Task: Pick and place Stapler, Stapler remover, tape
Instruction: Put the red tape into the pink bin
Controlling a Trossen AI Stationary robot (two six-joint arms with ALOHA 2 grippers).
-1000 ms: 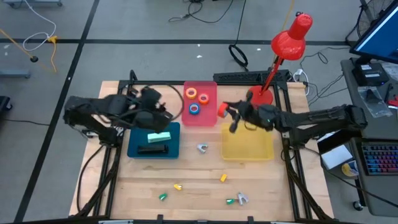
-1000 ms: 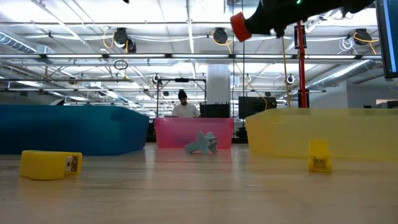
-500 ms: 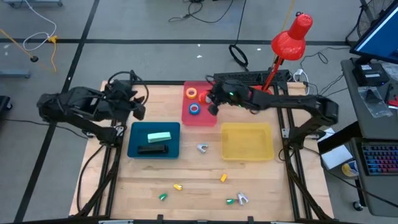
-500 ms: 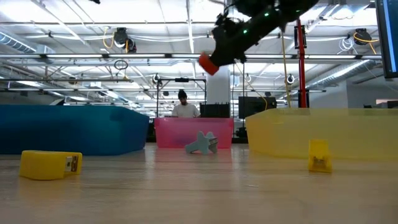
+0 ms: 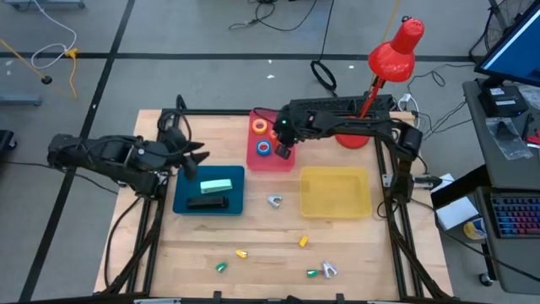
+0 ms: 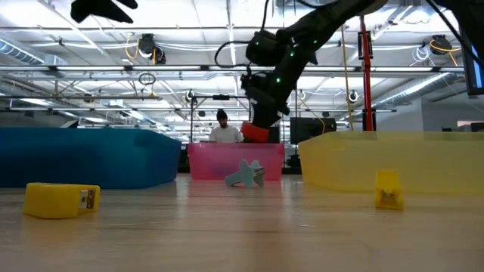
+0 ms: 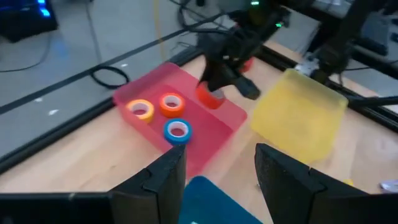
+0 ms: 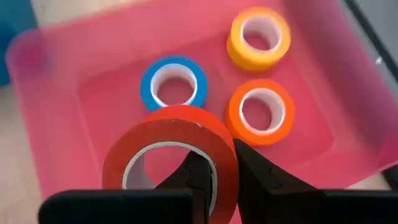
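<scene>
Red tape (image 8: pixel 171 149) hangs clamped in the right gripper (image 5: pixel 283 150) just above the pink tray (image 5: pixel 287 120), near that tray's 4 o'clock corner in the overhead view; the right wrist camera shows one finger through the roll's open centre and the other outside its wall. Below it, already lying in the tray, are the blue tape (image 8: pixel 173 84), the orange tape (image 8: pixel 263 111) and the yellow tape (image 8: pixel 259 34), so once this roll is let go all four rolls should be sorted. The teal tray (image 5: pixel 181 196) at 8 o'clock of the pink one holds a green stapler (image 5: pixel 216 186) and a black stapler (image 5: pixel 207 203). The yellow tray (image 5: pixel 336 190) looks bare of anything.

What remains, by my reading, is the loose lot on the wooden table (image 5: pixel 261 241): a grey piece (image 5: pixel 274 200) between the teal and yellow trays, and small yellow, green and grey items (image 5: pixel 321 271) toward the 6 o'clock edge, probably removers bound for the yellow tray. The left gripper (image 5: pixel 191 157) waits above the teal tray's 11 o'clock corner, fingers spread and holding nothing.
</scene>
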